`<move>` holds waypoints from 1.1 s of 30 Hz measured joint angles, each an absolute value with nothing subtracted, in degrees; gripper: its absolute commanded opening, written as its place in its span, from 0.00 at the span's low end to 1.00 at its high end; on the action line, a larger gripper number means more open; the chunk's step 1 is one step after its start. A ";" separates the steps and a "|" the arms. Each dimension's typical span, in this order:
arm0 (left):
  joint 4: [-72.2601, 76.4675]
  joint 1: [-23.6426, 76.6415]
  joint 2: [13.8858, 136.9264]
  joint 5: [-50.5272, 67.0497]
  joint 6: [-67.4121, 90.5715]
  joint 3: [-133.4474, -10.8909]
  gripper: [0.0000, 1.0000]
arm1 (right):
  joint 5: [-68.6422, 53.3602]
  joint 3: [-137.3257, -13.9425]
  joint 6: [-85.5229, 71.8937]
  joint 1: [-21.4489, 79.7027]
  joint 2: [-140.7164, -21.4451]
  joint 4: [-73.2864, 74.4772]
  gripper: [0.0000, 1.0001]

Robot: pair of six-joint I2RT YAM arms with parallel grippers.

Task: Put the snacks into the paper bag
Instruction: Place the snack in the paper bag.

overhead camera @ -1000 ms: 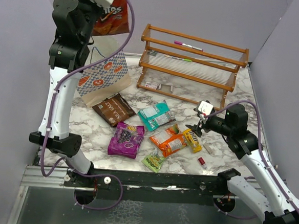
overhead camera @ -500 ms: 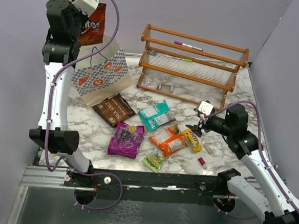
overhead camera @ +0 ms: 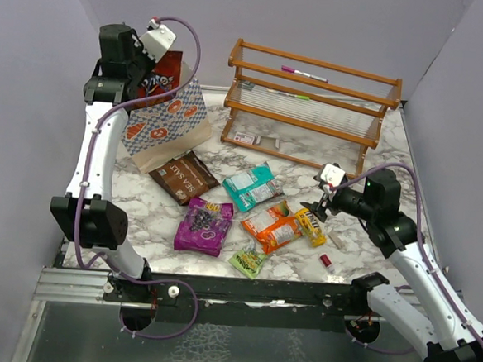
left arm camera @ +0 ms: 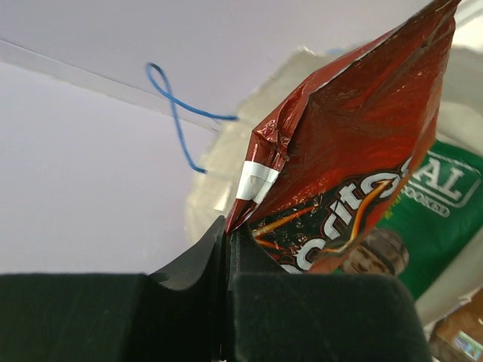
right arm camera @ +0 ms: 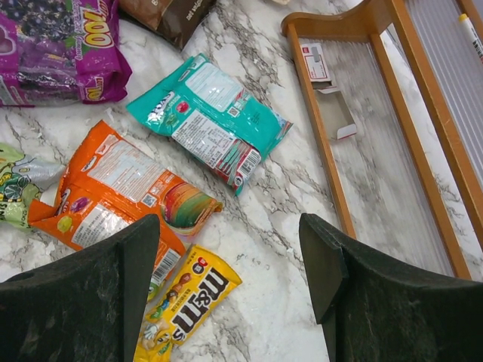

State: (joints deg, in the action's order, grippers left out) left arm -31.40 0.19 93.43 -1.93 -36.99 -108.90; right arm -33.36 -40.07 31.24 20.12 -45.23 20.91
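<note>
The red packet [left arm camera: 355,143] is held clenched in the left jaws at the mouth of the paper bag [overhead camera: 166,134], in the far-left corner of the surface [overhead camera: 235,160], while the right jaws are spread, empty.

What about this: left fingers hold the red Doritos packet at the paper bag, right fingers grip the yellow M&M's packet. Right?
The right wrist view shows the right fingers open above the yellow M&M's packet, not gripping it. The left fingers do hold the red Doritos packet at the paper bag.
</note>
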 measured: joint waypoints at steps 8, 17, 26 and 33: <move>-36.21 -0.16 93.43 1.98 -36.01 -103.48 0.00 | -33.71 -39.97 31.27 20.01 -45.19 20.88 0.74; -41.32 -0.16 93.43 3.68 -35.51 -101.89 0.07 | -33.85 -39.27 31.29 19.86 -45.19 20.86 0.74; -44.27 -0.16 93.45 3.77 -35.79 -102.00 0.29 | -33.98 -39.13 31.29 19.84 -45.19 20.88 0.75; -44.23 -0.16 93.08 3.81 -36.10 -105.60 0.53 | -34.37 -39.09 31.33 19.75 -45.19 20.88 0.75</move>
State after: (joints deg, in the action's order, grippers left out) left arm -44.23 -0.16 93.08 3.81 -36.10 -105.60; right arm -34.37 -39.09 31.33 19.75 -45.19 20.88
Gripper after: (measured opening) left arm 0.419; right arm 0.746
